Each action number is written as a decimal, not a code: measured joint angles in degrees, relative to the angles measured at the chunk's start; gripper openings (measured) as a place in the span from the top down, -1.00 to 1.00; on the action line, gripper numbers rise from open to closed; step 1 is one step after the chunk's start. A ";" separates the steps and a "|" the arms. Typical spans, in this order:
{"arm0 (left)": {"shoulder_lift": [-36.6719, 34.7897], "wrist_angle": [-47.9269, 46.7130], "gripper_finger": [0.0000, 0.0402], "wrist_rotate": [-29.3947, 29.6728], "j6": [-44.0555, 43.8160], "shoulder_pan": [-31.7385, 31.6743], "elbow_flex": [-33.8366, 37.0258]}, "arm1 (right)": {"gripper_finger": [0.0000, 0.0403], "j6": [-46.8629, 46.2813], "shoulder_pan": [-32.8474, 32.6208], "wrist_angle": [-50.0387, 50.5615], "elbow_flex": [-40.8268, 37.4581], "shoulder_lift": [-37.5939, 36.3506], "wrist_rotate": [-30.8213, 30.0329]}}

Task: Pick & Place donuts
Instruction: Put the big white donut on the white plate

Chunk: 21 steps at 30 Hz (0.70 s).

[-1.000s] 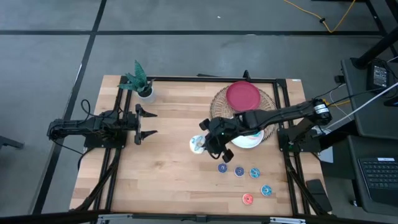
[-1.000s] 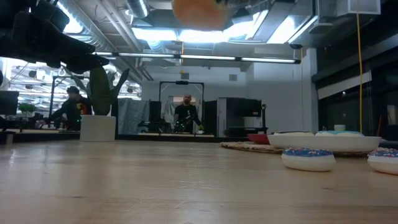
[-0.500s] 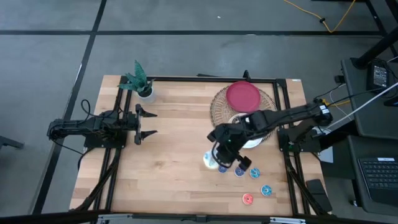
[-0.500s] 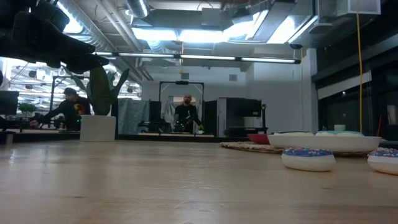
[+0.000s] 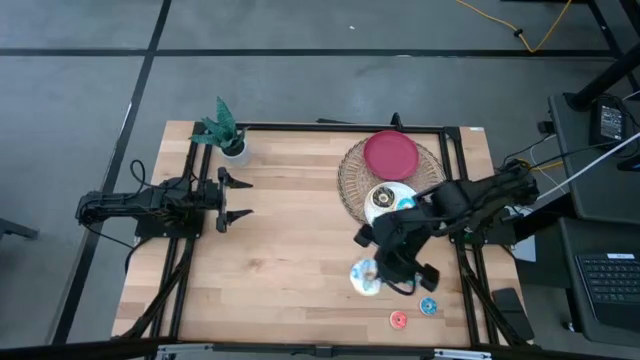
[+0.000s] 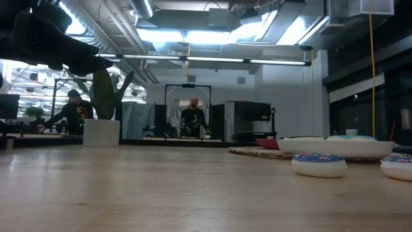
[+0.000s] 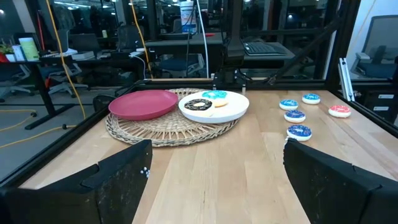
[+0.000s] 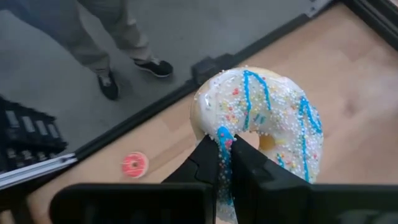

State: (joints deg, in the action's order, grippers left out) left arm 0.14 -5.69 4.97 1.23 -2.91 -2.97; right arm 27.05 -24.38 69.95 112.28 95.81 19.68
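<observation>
Two dark jointed arms, black tool fingers (image 8: 214, 163), seemingly matte, angular

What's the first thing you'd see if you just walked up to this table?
The right gripper pinching a white-iced donut with sprinkles, held above the table's near edge by the small donuts. Next, the red plate and the white plate on a wicker mat at the far right.

White-iced donut (image 8: 261, 118) with blue drizzle and sprinkles, lifted; blue-iced (image 7: 214, 94) and chocolate (image 7: 199, 104) donuts on white plate (image 7: 230, 112); small ones (image 7: 299, 131) on tabletop (image 7: 236, 168).
</observation>
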 joint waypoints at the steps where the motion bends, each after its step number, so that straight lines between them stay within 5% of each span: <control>1: 0.01 0.00 -0.76 0.00 0.00 0.00 -0.01 | 0.86 -0.03 -0.62 1.13 1.07 0.00 0.24; 21: 0.00 0.00 -0.76 -0.02 0.00 0.01 -0.01 | 0.87 -1.83 -5.88 5.82 16.61 0.00 3.46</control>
State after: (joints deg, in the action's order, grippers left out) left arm 0.14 -5.69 4.95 1.23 -2.90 -2.98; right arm 25.22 -30.27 75.76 128.89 95.81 23.14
